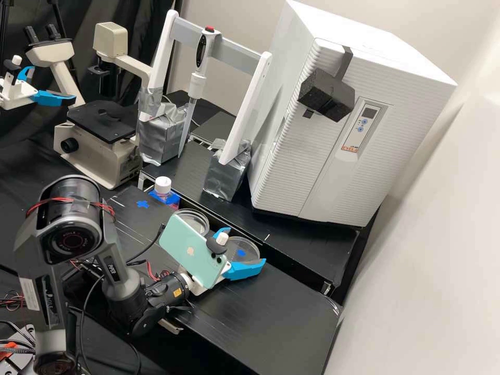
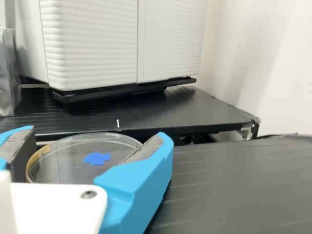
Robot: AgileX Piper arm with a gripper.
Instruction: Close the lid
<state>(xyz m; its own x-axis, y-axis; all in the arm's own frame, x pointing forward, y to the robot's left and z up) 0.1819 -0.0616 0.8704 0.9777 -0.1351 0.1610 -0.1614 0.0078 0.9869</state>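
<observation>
In the high view my gripper (image 1: 247, 245) is low over the front bench, its blue fingers around a clear shallow round piece (image 1: 249, 255), apparently the lid. A blue mark shows through this piece. A second clear round dish (image 1: 200, 215) lies farther left, partly hidden behind the phone on the arm. In the wrist view my gripper (image 2: 97, 144) is closed, with the round lid (image 2: 73, 163) between the two fingers. The finger in front hides part of its rim, so I cannot tell whether either finger touches it.
Behind the dishes runs the edge of a raised black shelf (image 1: 307, 245) bearing a large white appliance (image 1: 312, 156) and a pipette stand (image 1: 260, 88). A white-capped bottle (image 1: 162, 186) stands left of the dishes, near a blue cross mark (image 1: 142, 204). A microscope (image 1: 99, 140) is farther left.
</observation>
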